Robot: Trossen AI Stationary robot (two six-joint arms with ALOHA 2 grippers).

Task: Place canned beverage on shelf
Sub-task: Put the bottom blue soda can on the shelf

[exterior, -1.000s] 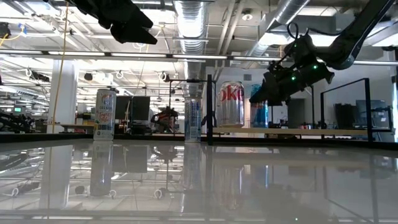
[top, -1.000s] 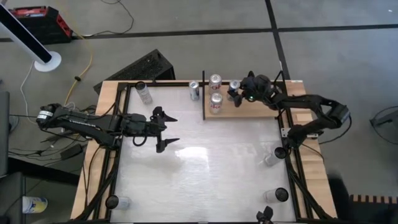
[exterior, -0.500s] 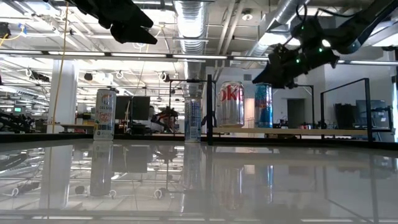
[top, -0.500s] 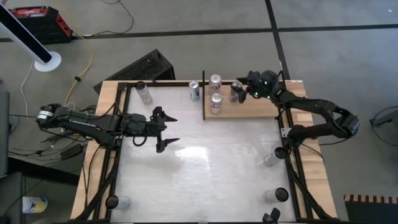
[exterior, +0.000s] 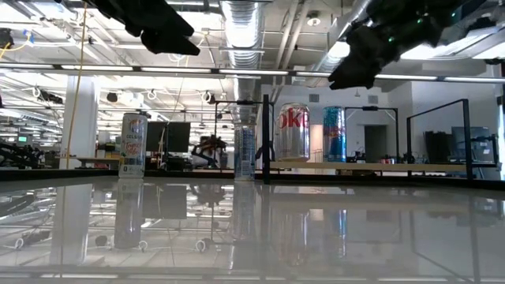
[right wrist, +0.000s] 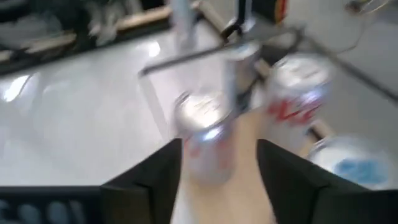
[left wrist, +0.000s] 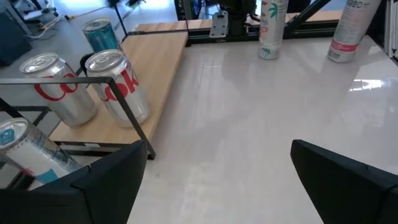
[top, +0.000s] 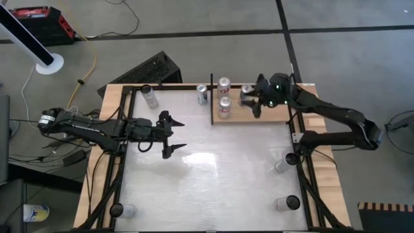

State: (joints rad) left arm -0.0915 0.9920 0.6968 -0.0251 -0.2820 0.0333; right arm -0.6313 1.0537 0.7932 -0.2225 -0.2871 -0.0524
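Note:
The shelf (top: 268,111) is a light-brown board with black rails at the table's far right. A blue can (top: 246,94) stands upright on it, and also shows in the low view (exterior: 334,134). Two red-and-silver cans (top: 224,107) (top: 224,84) stand at the shelf's left end. My right gripper (top: 257,97) is open and empty, raised above the blue can, as the low view (exterior: 359,69) shows. My left gripper (top: 176,136) is open and empty over the table's left middle, and its wrist view (left wrist: 217,186) shows nothing between the fingers.
A slim can (top: 202,94) stands on the table just left of the shelf's rail. Another can (top: 150,97) stands at the far left. More cans stand at the right edge (top: 282,165) (top: 288,204) and the near left corner (top: 123,210).
My right gripper has let go of the blue can and has risen above it. The can stays upright on the shelf.

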